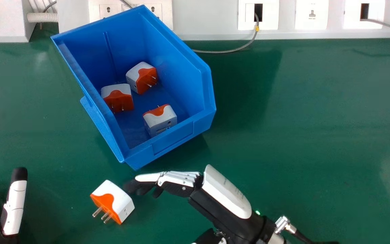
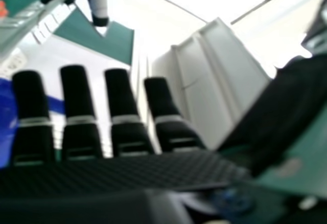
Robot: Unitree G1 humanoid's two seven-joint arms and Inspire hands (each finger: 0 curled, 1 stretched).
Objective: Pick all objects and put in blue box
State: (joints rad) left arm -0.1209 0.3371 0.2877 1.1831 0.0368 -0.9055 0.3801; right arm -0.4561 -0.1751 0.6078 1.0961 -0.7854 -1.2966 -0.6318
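Note:
Extending in from the bottom right of the head view, my right hand (image 1: 185,184) has its fingers fairly straight, their tips close beside a white and orange plug adapter (image 1: 118,200) on the green table. The adapter's metal prongs face the lower left. In the right hand view my right hand (image 2: 120,132) shows straight fingers and holds nothing. My left hand (image 1: 14,206) is at the lower left edge, open and away from the adapter. The blue box (image 1: 195,74) holds three similar adapters: one upper (image 1: 142,76), one left (image 1: 117,98), one lower (image 1: 160,120).
The green table (image 1: 300,135) spreads to the right of the box. Behind it runs a white socket strip (image 1: 208,17) with a grey cable (image 1: 222,52) drooping onto the table behind the box.

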